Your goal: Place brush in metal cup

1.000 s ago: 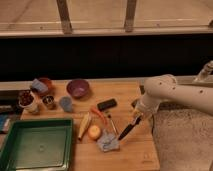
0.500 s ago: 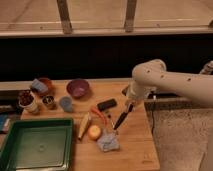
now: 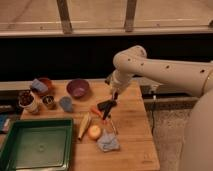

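My gripper (image 3: 114,93) hangs over the middle of the wooden table and is shut on the brush (image 3: 107,113). The brush is a long thin black stick that slants down and to the left from the fingers, its lower end well above the table. It crosses in front of a flat black block (image 3: 103,104). The metal cup (image 3: 48,101), small and dark brown, stands upright near the table's left side, well to the left of the gripper. Between them stands a grey-blue plastic cup (image 3: 65,103).
A purple bowl (image 3: 78,88) sits at the back. A white cup with dark red contents (image 3: 26,100) and an orange bowl (image 3: 42,85) are far left. A corn cob (image 3: 84,125), an orange fruit (image 3: 94,132) and a grey cloth (image 3: 107,142) lie in front. A green tray (image 3: 35,146) fills the front left.
My arm has swung from the table's right side up and leftward, carrying the brush with it; the brush now hangs over the black block.
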Action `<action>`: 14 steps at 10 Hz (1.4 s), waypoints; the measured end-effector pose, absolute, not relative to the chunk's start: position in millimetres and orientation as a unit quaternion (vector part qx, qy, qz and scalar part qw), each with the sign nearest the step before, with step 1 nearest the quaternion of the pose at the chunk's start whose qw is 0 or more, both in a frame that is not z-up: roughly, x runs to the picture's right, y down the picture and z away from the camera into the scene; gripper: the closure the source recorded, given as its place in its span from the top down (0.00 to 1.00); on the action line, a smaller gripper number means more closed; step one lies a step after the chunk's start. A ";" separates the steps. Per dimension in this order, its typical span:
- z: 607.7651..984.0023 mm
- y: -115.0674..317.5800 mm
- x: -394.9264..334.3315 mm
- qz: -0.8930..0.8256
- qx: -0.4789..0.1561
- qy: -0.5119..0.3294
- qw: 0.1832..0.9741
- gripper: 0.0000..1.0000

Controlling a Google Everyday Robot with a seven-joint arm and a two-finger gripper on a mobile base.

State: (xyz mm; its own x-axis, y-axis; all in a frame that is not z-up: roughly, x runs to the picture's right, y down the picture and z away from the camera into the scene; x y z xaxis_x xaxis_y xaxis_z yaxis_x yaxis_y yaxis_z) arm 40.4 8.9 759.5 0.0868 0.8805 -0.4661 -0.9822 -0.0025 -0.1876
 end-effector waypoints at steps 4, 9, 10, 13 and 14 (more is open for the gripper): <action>760.0 8.4 43.6 0.667 -0.234 0.108 0.699 0.02; 763.8 13.7 32.4 0.642 -0.249 0.115 0.716 0.02; 765.6 13.9 13.5 0.621 -0.259 0.114 0.731 0.02; 763.6 15.2 -36.2 0.568 -0.281 0.107 0.766 0.02; 759.2 17.1 -54.2 0.545 -0.291 0.100 0.780 0.02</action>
